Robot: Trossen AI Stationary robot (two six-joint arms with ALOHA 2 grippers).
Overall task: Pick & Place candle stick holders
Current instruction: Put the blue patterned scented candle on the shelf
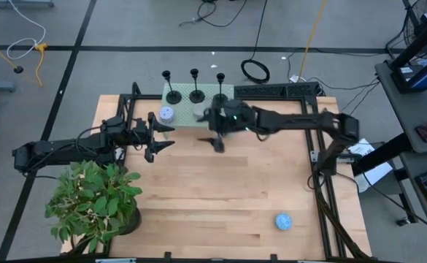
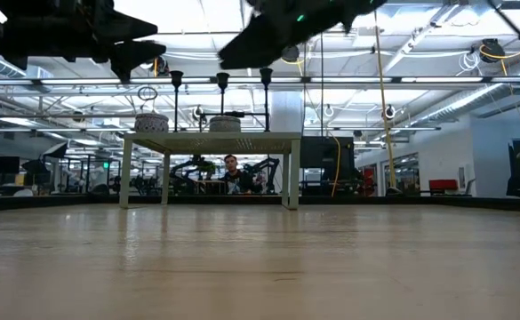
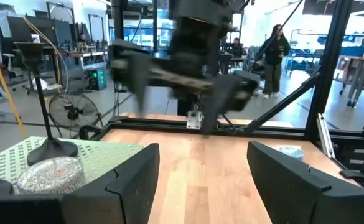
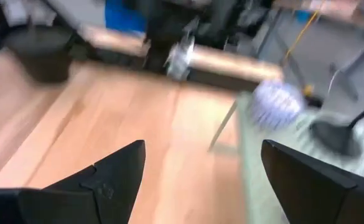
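Nearby, candle stick holders [image 1: 195,87] behind right hand [image 1: 217,140], empty

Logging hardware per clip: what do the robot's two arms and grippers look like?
Both arms are dark, jointed, with black cables along them. The left gripper has two broad, black, angular fingers; the right gripper has matching dark, wedge-shaped ones. A small green light glows near the right arm's wrist.

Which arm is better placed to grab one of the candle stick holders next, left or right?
Right, probably. The right gripper, fingers open, hangs just off the green stand where the three candle stick holders stand. The left gripper, also open, sits beside the stand's other end, about as near but lower along the table.
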